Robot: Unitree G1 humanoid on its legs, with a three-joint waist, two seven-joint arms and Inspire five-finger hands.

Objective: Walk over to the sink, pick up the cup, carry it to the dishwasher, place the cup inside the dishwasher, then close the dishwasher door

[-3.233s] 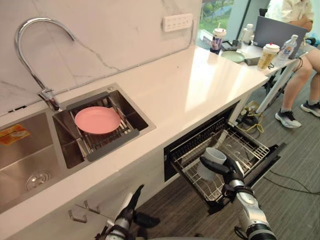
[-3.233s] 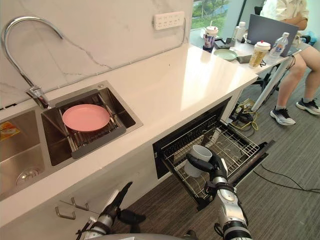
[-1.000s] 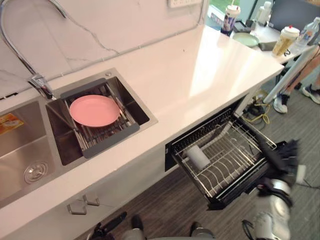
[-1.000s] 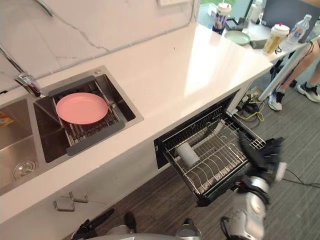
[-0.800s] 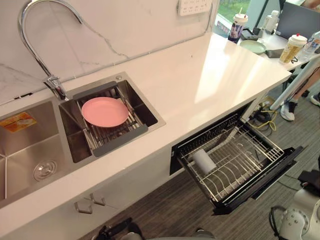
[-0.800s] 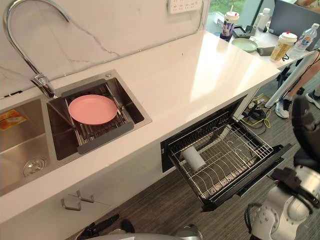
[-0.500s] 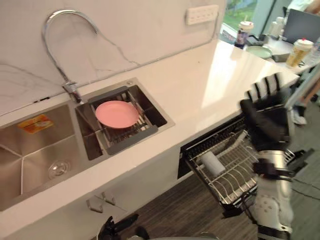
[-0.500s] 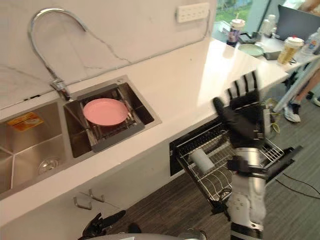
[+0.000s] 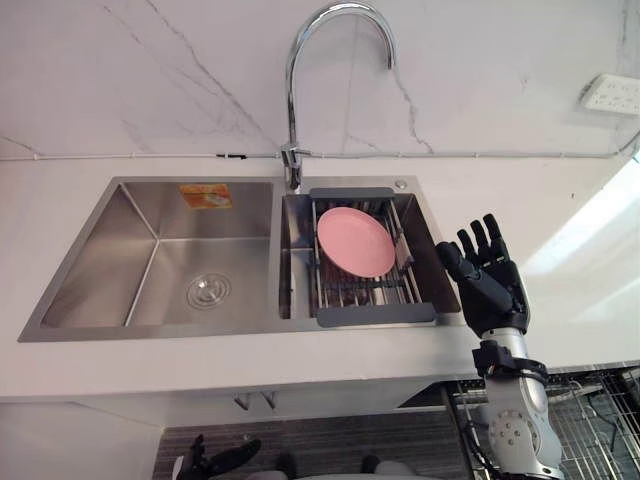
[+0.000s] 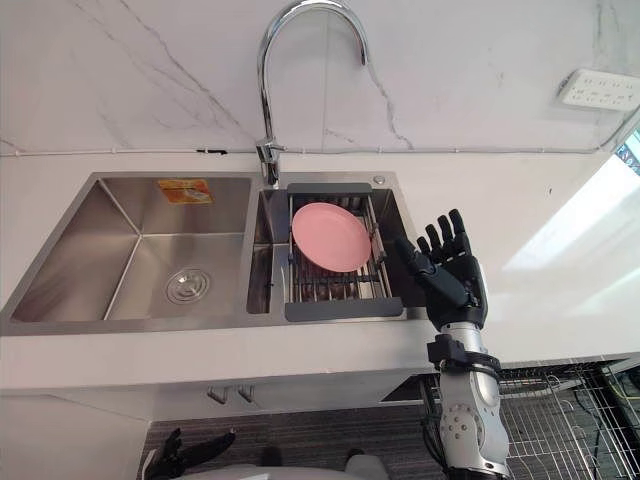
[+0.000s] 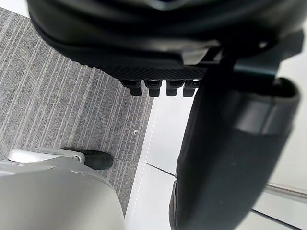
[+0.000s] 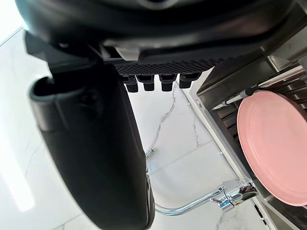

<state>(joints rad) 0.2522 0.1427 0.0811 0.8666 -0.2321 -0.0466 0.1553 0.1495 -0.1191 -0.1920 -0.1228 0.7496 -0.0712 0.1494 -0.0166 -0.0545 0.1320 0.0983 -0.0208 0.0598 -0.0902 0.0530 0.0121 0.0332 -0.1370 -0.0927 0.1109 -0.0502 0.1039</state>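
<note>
Taking the pink plate from the drainer in the right basin is judged the step in hand; the right hand, held just right of the sink, spread open and empty, should be brought to the plate and closed on its rim. The left hand, below the sink, is relaxed, empty. The cup's place cannot be told. One plate, one tap, two basins are counted.

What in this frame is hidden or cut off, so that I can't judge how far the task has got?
1. Dishwasher rack: cut off by the bottom right corner of both eye views; what it holds cannot be told.
2. Floor of the right basin: mostly hidden under the pink plate and the drainer.
3. Counter right of that basin: partly covered in the eye views by the open right robot hand.
</note>
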